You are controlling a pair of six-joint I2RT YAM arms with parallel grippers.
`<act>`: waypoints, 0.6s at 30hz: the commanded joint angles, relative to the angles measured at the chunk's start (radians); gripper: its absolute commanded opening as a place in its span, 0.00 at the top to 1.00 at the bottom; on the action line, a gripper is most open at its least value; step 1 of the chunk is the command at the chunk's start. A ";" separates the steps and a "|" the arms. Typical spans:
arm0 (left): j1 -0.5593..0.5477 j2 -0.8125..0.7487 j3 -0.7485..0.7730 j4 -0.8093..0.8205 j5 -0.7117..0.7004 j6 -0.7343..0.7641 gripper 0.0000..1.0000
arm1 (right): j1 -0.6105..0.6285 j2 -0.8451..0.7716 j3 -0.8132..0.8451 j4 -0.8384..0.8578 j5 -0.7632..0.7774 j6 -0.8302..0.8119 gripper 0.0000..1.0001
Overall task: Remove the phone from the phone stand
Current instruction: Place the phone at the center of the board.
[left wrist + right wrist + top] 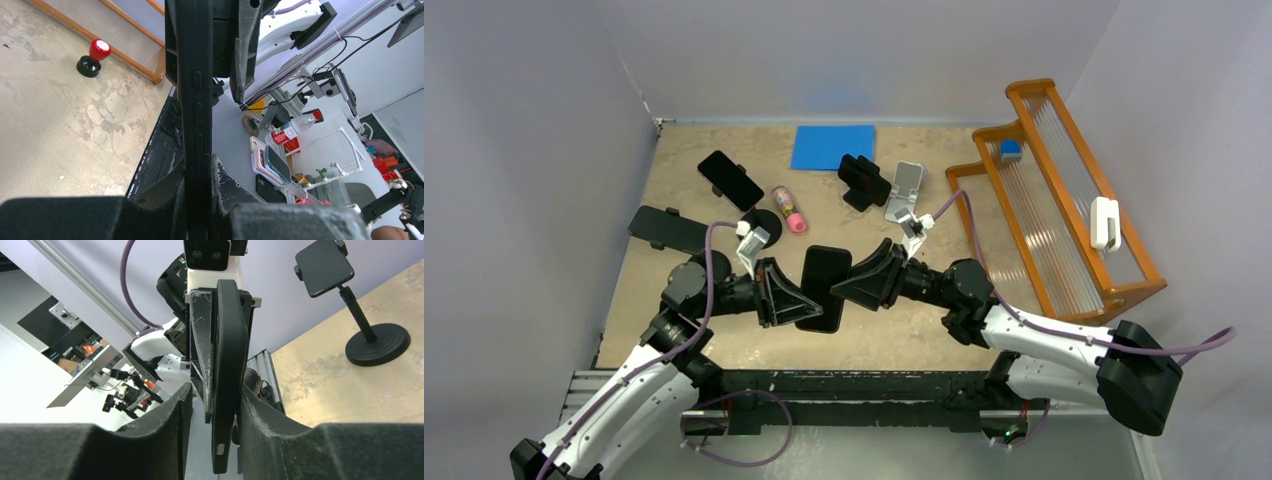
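While the left gripper (804, 298) pinches the phone and the right gripper (839, 288) is closing on it (826, 262), release one only once the other holds firm.

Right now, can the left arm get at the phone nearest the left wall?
Probably not: the left tool is shut on the held phone, which the right tool is closing on; the wall-side phone lies otherwise unblocked.
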 commanded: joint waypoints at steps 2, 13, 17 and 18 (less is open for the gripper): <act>-0.003 -0.006 -0.009 0.122 0.017 -0.006 1.00 | 0.006 0.013 0.060 0.094 -0.028 0.043 0.64; -0.003 0.016 0.016 0.049 -0.001 0.050 1.00 | 0.008 0.018 0.073 0.081 -0.049 0.038 0.97; -0.003 0.018 0.032 0.004 -0.023 0.072 0.76 | 0.008 -0.012 0.076 0.039 -0.041 0.014 1.00; -0.002 0.018 0.039 -0.014 -0.029 0.081 0.65 | 0.008 -0.025 0.074 0.021 -0.035 0.005 1.00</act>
